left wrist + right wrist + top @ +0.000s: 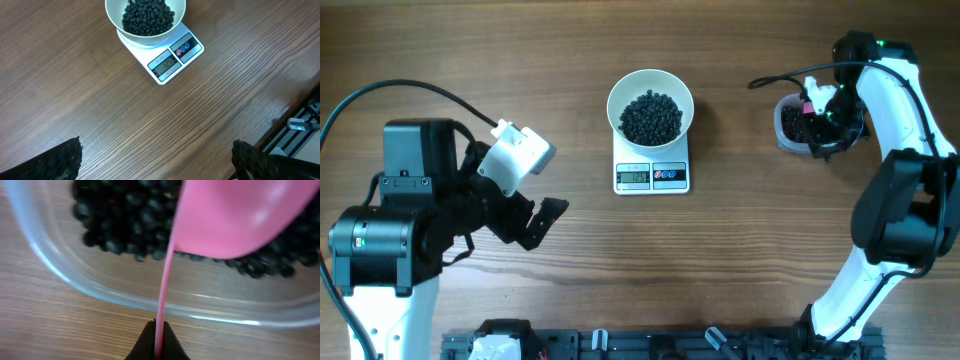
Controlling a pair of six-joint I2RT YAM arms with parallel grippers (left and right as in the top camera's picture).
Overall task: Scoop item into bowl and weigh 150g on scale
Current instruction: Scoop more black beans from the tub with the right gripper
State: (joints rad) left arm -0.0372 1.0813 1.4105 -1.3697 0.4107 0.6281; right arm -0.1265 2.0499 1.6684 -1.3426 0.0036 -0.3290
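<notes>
The white bowl (650, 100) stands on the white scale (652, 176) at the table's middle, holding a heap of the black item (651, 117). In the left wrist view the bowl (145, 22) and scale (175, 60) lie far ahead. My left gripper (542, 222) is open over bare wood at the left, with nothing between its fingers (65, 160). At the far right my right gripper (159, 340) is shut on the thin handle of a pink scoop (235, 215). The scoop hangs over a clear plastic tub (100, 280) holding more of the item (125, 215).
The tub (800, 125) sits at the far right, partly hidden by my right arm (900, 150). A black rail (650, 345) runs along the table's front edge. Wide bare wood lies between the scale and the left arm's base (390, 230).
</notes>
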